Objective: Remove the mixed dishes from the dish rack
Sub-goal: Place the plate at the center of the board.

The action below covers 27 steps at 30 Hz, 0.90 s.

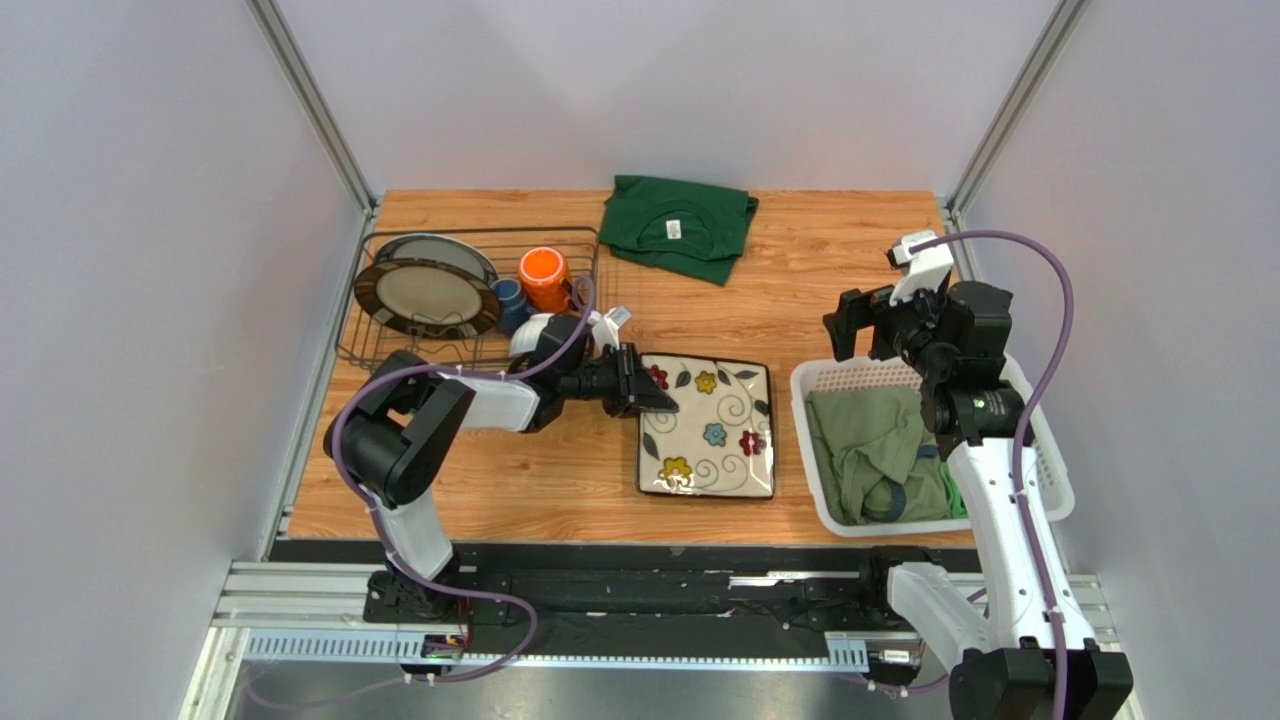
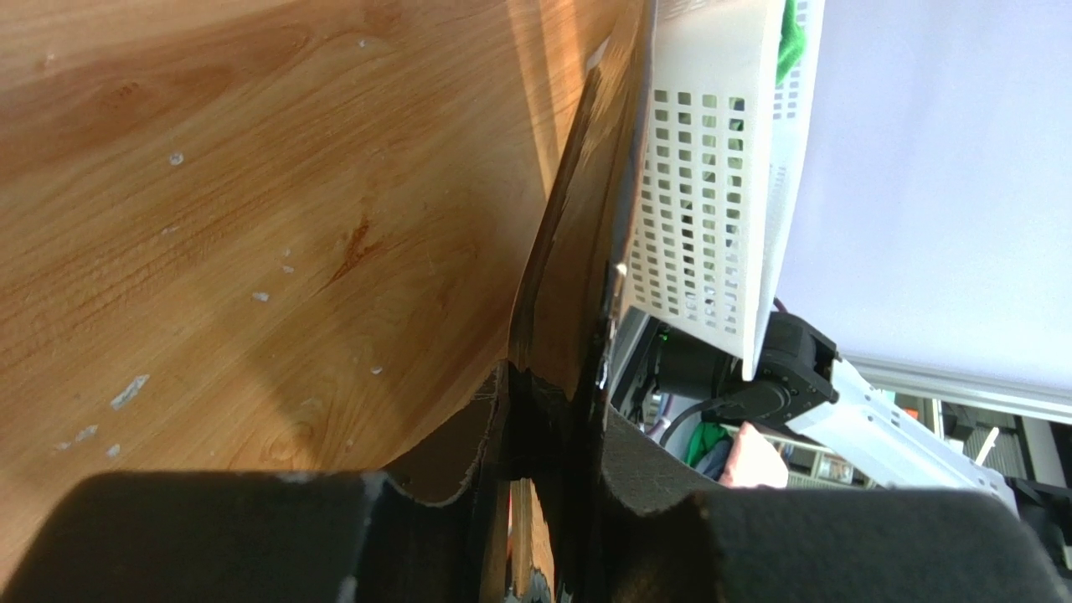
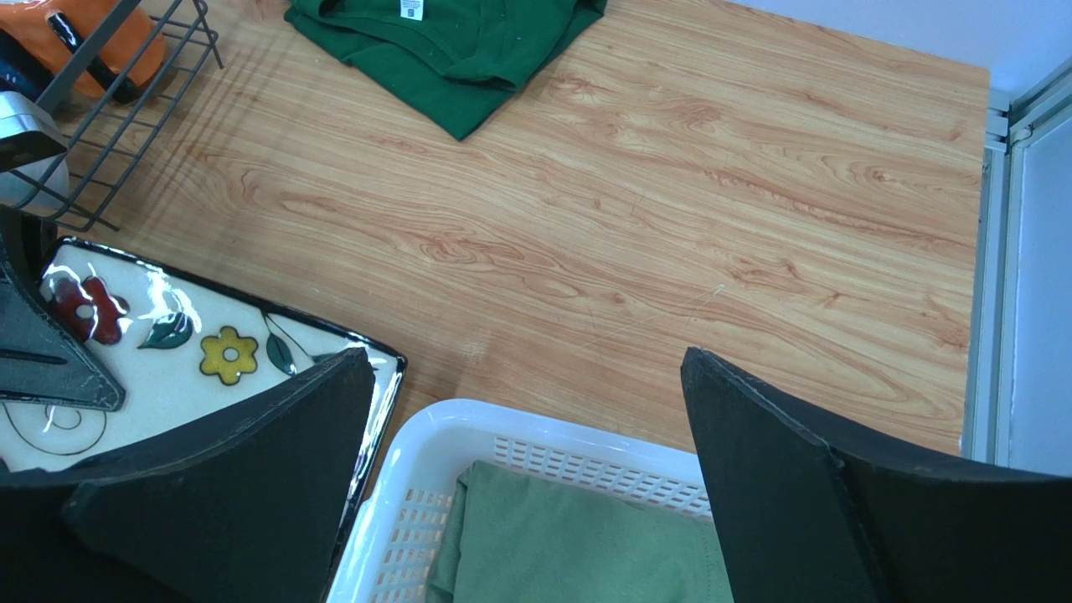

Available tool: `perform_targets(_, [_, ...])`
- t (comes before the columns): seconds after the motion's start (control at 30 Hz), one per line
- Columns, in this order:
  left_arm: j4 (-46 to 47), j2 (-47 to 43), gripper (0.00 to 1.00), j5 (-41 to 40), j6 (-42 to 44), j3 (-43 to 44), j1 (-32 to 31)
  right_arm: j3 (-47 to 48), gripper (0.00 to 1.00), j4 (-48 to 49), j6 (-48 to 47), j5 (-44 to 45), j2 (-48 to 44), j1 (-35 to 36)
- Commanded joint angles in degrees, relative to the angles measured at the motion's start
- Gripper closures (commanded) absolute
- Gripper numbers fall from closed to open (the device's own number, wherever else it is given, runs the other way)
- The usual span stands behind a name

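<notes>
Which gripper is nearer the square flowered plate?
Left. The left gripper clamps the square flowered plate at its edge; the right gripper hangs open over the laundry basket, off the plate.

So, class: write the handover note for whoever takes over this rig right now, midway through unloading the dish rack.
Left hand: shut on the edge of the square flowered plate, which is held just above the table, outside the dish rack.
Right hand: open, empty, above the white basket corner.
In the rack: round plate, orange mug, dark blue mug. Small bowl not clearly seen.
Left to do: release the plate, unload the rest.
</notes>
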Motion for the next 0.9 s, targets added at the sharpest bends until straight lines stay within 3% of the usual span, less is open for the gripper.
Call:
perform_targets(0.0, [8.30,0.15,1.00,6.14,-5.19,2.87,-0.20,0.17,0.01,2.28,-0.70,-1.12,-0.24,-0.37])
perform_targets(0.87, [3.11,-7.94,1.00,-1.16,-0.62,-0.91,-3.45,0.26,0.01,2.10,-1.31,-1.03,0.29,-0.37])
